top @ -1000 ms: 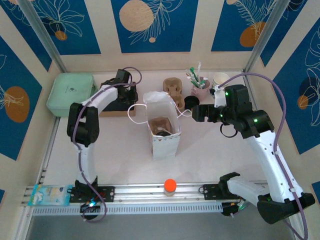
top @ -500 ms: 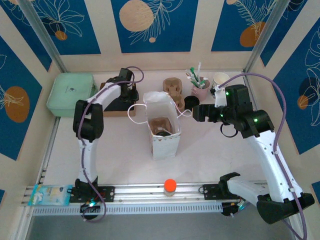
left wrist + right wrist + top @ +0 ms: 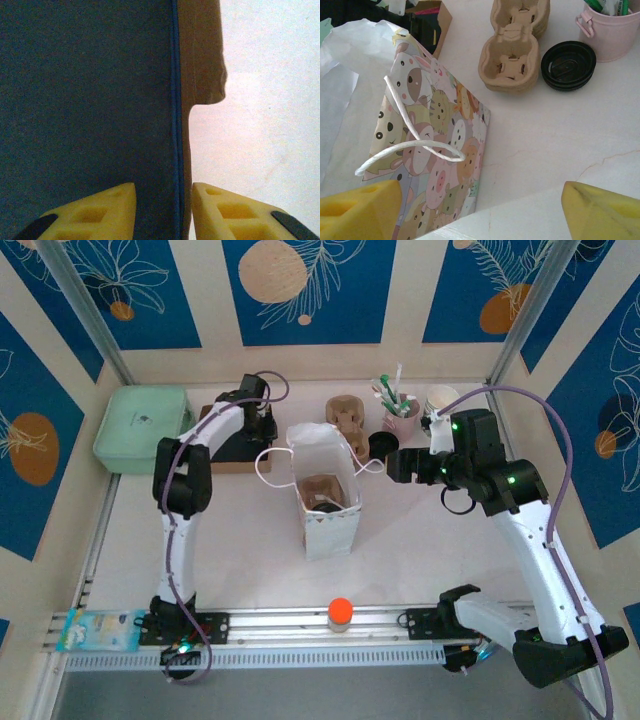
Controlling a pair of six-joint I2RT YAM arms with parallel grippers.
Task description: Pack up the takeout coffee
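A white cartoon-animal paper bag (image 3: 327, 525) stands open mid-table, also seen in the right wrist view (image 3: 440, 150). Inside it sits a brown carrier (image 3: 322, 486) with a dark round lid (image 3: 325, 505) at its near end, likely the takeout coffee; the cup below is hidden. My right gripper (image 3: 392, 465) hovers open just right of the bag, its yellow fingertips (image 3: 360, 205) wide apart and nothing between them. My left gripper (image 3: 258, 430) is at the brown box (image 3: 228, 452) back left. Its jaws (image 3: 164, 210) stand a little apart, straddling the box's cardboard wall (image 3: 200, 60) and a dark stack (image 3: 85, 100).
A stack of pulp carriers (image 3: 345, 418) and black lids (image 3: 381, 445) lie behind the bag. A pink cup of stirrers (image 3: 402, 418) and lidless cups (image 3: 440, 400) stand at the back right. A green box (image 3: 142, 428) sits back left, and an orange-capped item (image 3: 340, 612) on the front rail.
The left arm's elbow has swung a little right and back, and its jaws have narrowed slightly over the box edge. The right arm has barely moved.
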